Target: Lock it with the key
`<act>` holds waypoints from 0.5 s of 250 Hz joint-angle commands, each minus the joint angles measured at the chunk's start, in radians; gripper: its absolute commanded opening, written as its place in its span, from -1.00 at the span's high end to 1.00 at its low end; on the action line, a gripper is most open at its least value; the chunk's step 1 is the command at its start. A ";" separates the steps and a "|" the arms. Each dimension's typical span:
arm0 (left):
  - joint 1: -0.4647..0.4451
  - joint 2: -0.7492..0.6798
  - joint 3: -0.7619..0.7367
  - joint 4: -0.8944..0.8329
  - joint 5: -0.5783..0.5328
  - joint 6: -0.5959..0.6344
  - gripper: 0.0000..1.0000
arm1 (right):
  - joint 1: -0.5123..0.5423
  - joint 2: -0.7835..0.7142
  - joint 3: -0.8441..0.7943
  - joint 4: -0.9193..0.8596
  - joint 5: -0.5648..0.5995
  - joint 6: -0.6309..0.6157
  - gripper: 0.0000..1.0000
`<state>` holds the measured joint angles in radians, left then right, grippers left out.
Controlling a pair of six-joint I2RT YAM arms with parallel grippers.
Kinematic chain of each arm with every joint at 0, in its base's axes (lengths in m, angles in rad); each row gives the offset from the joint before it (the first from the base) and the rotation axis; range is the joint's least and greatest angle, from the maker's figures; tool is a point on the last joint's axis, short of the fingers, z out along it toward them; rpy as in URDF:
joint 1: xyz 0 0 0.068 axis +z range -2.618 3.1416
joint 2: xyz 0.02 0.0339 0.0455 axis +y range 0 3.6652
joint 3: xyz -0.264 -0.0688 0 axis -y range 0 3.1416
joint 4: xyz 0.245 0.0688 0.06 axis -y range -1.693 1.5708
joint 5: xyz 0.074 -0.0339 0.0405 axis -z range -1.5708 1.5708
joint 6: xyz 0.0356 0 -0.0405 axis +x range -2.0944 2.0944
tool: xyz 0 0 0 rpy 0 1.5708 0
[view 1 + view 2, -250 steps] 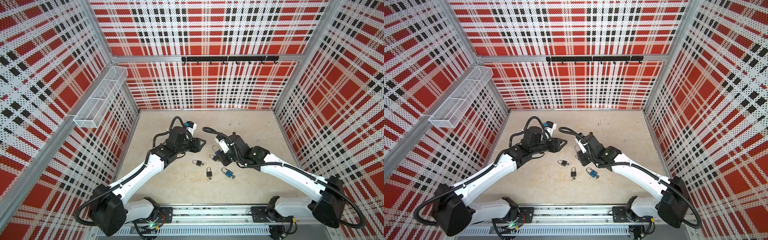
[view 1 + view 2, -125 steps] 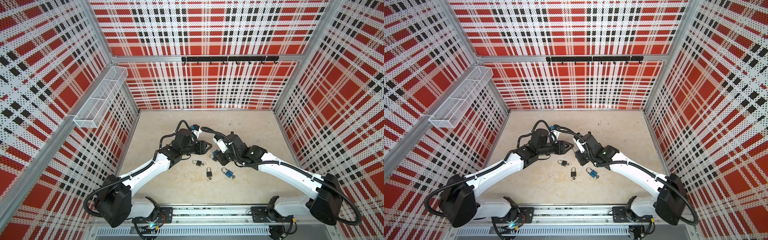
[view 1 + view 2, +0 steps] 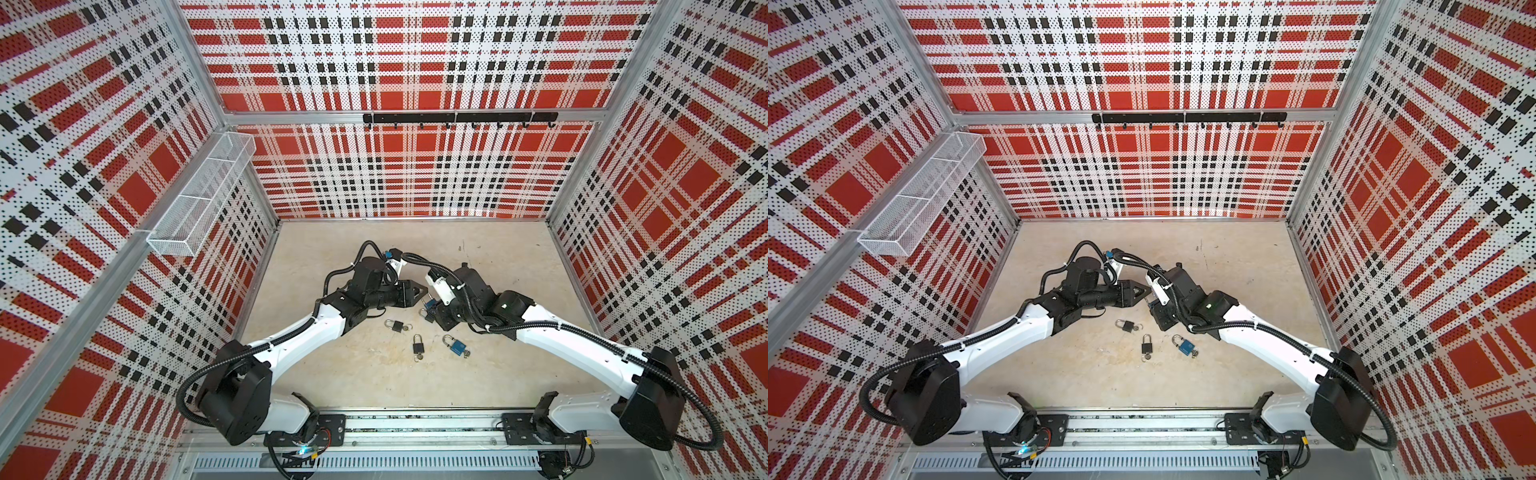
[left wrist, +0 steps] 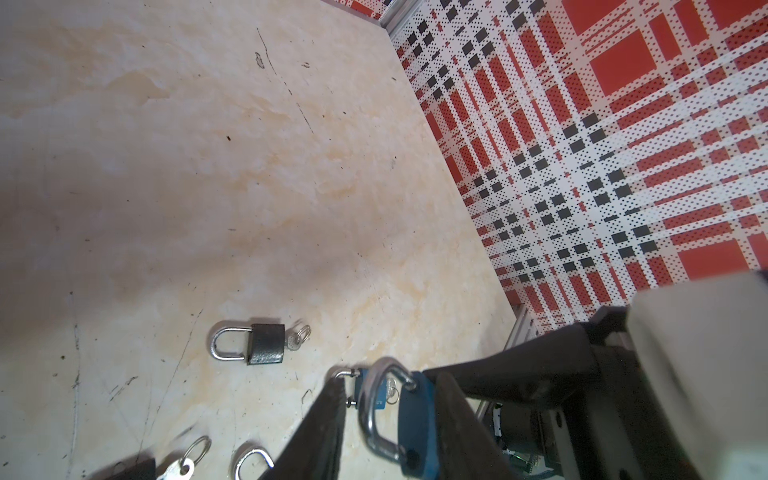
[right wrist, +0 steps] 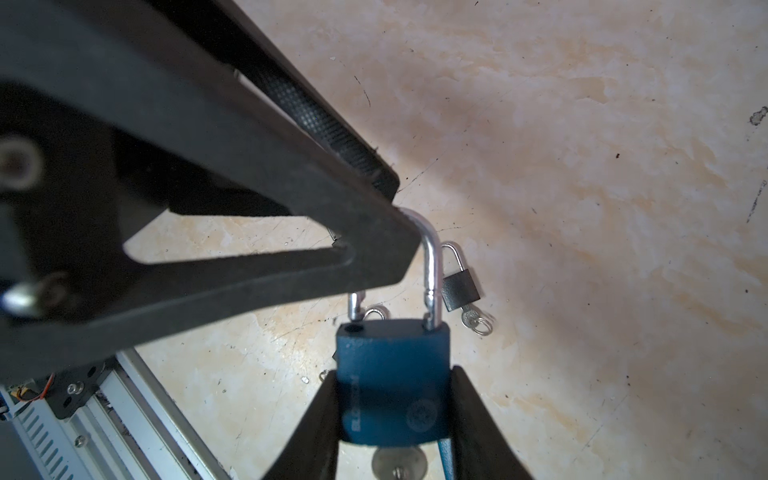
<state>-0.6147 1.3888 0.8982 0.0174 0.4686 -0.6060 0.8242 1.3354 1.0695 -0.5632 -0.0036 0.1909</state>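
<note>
Your right gripper (image 5: 392, 376) is clamped on the body of the blue padlock (image 5: 395, 403), held off the table (image 3: 374, 386) at mid-workspace. The key (image 5: 399, 463) sits in its underside. The shackle (image 5: 432, 257) is raised, with 1 leg out of its hole. Your left gripper (image 4: 386, 384) has its jaws part-way apart, straddling that shackle. You can't tell if they pinch it. 4 keyed locks lie on the table nearby: black padlock (image 3: 397, 326), second black padlock (image 3: 417, 344), third black padlock, loose blue padlock (image 3: 456, 345).
</note>
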 commanded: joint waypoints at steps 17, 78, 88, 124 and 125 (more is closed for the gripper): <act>-0.010 0.014 -0.012 0.045 0.024 -0.021 0.27 | 0.006 -0.009 0.044 0.063 -0.007 -0.001 0.65; -0.012 0.019 -0.014 0.050 0.028 -0.025 0.29 | 0.006 -0.023 0.045 0.071 -0.003 0.004 0.65; -0.012 0.021 -0.016 0.050 0.028 -0.026 0.28 | 0.005 -0.025 0.045 0.071 -0.001 0.005 0.65; -0.013 0.026 -0.019 0.060 0.033 -0.035 0.29 | 0.006 -0.029 0.046 0.072 -0.001 0.007 0.66; -0.014 0.026 -0.019 0.060 0.034 -0.034 0.29 | 0.006 -0.030 0.046 0.072 -0.001 0.007 0.66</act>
<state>-0.6189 1.4014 0.8917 0.0410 0.4870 -0.6266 0.8246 1.3350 1.0698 -0.5560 -0.0032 0.1944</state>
